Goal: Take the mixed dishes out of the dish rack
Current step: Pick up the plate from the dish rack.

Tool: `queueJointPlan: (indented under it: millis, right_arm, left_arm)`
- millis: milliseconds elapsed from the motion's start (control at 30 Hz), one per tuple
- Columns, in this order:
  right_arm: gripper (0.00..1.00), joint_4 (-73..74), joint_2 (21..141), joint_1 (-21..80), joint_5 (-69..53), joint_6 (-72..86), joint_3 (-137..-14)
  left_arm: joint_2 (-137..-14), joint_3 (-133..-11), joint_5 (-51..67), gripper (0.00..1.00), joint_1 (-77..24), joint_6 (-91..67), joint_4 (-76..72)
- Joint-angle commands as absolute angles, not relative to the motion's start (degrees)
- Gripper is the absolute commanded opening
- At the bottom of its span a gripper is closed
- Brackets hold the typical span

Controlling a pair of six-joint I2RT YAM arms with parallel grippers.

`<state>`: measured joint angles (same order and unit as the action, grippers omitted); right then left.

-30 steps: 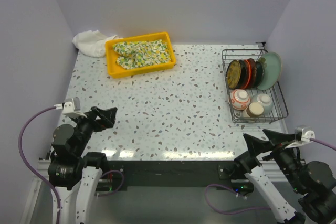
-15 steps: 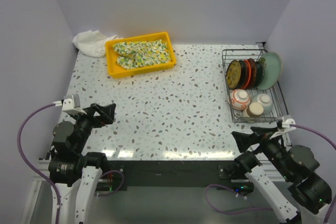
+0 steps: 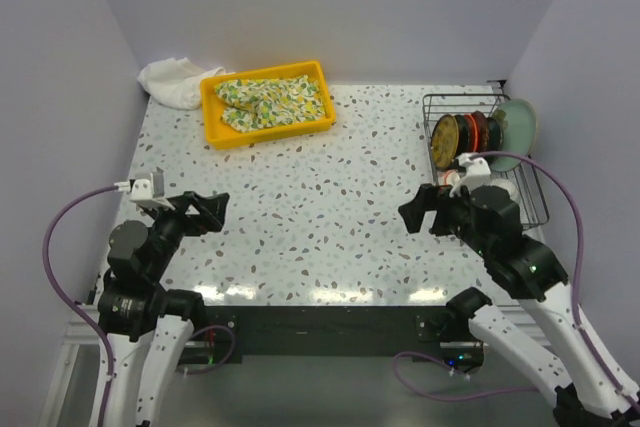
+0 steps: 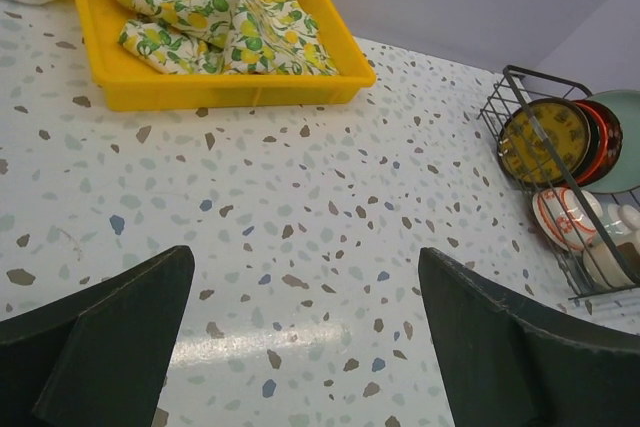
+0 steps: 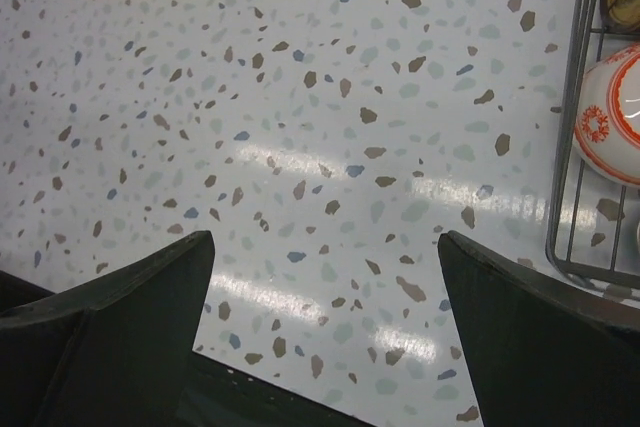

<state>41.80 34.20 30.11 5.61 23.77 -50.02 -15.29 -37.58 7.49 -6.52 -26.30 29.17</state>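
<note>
At the right side of the speckled surface [image 3: 320, 197], the dish rack [image 3: 462, 97] holds the brown-yellow plate [image 3: 446, 142], black-red bowl [image 3: 478, 137] and pale green plate [image 3: 518, 132] on edge at its far end, with the red-patterned white bowl [image 5: 612, 117] nearer. Just left of the rack's near end, the right hand [image 5: 325, 247] hovers over bare surface, fingers wide apart and empty. Over the near left corner, the left hand [image 4: 305, 267] hangs likewise spread and empty, well apart from the yellow tray [image 3: 215, 132] holding the floral cloth [image 3: 270, 99].

rack [image 3: 460, 97]: dark wire basket, far right, loaded
yellow-brown plate [image 4: 543, 140]: on edge, first in row
red-black bowl [image 4: 600, 137]: on edge, just behind
green plate [image 4: 628, 132]: on edge, last
red-patterned bowl [image 4: 563, 217]: rack's near half
</note>
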Motion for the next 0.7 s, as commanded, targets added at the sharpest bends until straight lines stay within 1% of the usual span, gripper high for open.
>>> queueJointPlan:
  millis: [0, 33, 200, 367, 433, 533, 567, 667]
  right_arm:
    - [0.99, 32.8, 41.8, 30.4, 10.8, 21.2, -53.2]
    - [0.98, 30.9, 44.4, 30.3, 11.2, 20.3, -53.3]
    - [0.99, 26.0, 49.9, 30.2, 15.4, 16.4, -55.3]
    - [0.99, 26.9, 58.7, 30.0, 17.6, 10.3, -62.6]
    - [0.99, 27.9, 61.4, 29.0, 20.3, 7.0, -64.8]
    - [0.99, 29.7, 65.6, 23.8, 19.3, 4.3, -70.5]
    - [0.99, 29.8, 66.4, 20.4, 19.1, 3.7, -71.3]
    - [0.99, 30.1, 69.0, 14.4, 19.6, 0.4, -73.7]
  left_arm:
    - [-13.9, -36.4, 6.7, 1.0, -9.8, -25.1, 24.6]
    - [-13.8, -35.8, 6.3, 1.0, -10.5, -25.5, 24.7]
    - [-10.8, -31.8, 6.6, 1.0, -13.1, -27.2, 23.6]
    - [-8.9, -29.3, 6.3, 1.0, -16.2, -27.9, 22.9]
    - [-7.7, -28.7, 6.0, 1.0, -17.3, -27.9, 22.4]
    - [-6.4, -28.1, 5.8, 1.0, -19.1, -28.0, 22.2]
    - [-6.2, -28.0, 5.6, 1.0, -19.2, -28.2, 22.3]
    - [-5.2, -27.9, 4.8, 1.0, -19.4, -28.7, 22.9]
